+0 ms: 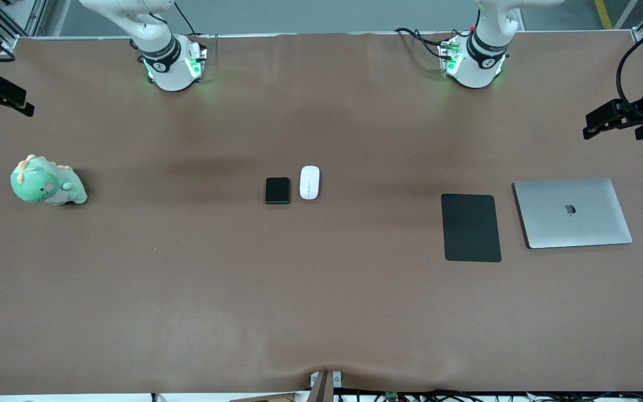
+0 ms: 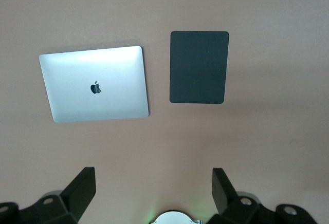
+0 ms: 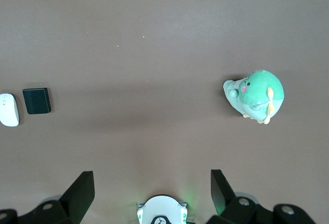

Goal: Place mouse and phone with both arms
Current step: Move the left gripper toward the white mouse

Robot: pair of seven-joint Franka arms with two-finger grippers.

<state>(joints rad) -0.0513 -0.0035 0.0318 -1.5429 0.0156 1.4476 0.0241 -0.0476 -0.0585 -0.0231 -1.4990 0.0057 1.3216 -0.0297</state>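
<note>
- While both arms wait high above the worktop (image 1: 187,290), five loose things lie on it, one of each kind.
- Nearest the front camera lie one matte black mouse pad (image 1: 471,227) and, just beside it toward the left arm's end, one closed silver laptop (image 1: 572,212).
- Slightly farther sit one phone (image 1: 277,190) and one mouse (image 1: 310,182), side by side near the middle, close but apart.
- One green plush dinosaur (image 1: 48,181) rests toward the right arm's end.
- Farthest stand two arm bases, lit green.
- The front and left wrist views show the left gripper (image 2: 154,190), jaws released, over bare worktop near pad and laptop.
- The front and right wrist views show the right gripper (image 3: 152,189), jaws released and empty, with plush, phone and mouse below.
</note>
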